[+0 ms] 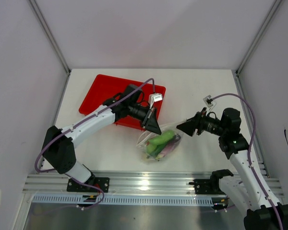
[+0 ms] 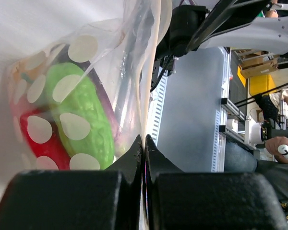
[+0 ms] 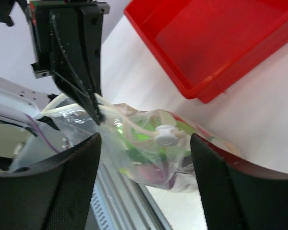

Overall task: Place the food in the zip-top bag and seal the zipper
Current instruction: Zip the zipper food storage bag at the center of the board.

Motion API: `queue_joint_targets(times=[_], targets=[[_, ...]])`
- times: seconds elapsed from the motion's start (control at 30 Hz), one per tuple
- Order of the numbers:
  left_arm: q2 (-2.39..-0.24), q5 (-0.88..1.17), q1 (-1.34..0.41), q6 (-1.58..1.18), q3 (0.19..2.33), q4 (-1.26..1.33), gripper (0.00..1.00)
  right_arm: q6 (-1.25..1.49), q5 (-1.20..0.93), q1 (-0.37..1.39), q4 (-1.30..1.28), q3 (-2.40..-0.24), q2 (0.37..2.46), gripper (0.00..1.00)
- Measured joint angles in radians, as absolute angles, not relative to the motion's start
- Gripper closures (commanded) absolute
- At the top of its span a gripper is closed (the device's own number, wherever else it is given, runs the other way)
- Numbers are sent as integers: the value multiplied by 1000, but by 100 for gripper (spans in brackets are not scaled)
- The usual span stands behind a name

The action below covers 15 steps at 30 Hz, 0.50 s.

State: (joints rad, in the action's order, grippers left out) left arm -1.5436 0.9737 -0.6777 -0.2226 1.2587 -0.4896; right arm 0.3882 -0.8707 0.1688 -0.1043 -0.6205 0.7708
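The clear zip-top bag [image 1: 159, 143] hangs between the arms, with white dots on its film [image 2: 81, 48]. Inside are the food pieces: a green vegetable [image 2: 84, 120], a red piece [image 2: 38, 139] and something purple [image 3: 151, 170]. My left gripper [image 1: 155, 128] is shut on the bag's top edge [image 2: 144, 141] and holds it up. My right gripper [image 1: 181, 127] is open, its jaws [image 3: 144, 138] on either side of the bag's mouth. A white slider [image 3: 165, 135] sits on the zipper strip between them.
The red tray [image 1: 105, 88] stands behind the left arm and shows empty in the right wrist view [image 3: 221, 43]. The aluminium rail [image 1: 149, 184] runs along the near edge just below the bag. Frame posts stand at both sides.
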Motion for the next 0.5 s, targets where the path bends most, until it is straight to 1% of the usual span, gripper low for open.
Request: queue_joint_targets(times=[0.03,0.1,0.2,0.27,0.5], targets=[[-1542,976,-677,-220,1255,-494,99,375,-859,169,-124,-639,777,19],[-1541,982,-677,-210,1251,-505,99,357,-843,169,-151,-659,787,8],[-1534,995,-675,-196,1248,-525,99,340,-839,169,-170,-655,791,4],[-1524,1015,-669,-191,1236,-526,99,343,-846,169,-156,-639,788,5],[-1509,1066,-633,-189,1201,-534,99,384,-881,170,-96,-570,766,12]])
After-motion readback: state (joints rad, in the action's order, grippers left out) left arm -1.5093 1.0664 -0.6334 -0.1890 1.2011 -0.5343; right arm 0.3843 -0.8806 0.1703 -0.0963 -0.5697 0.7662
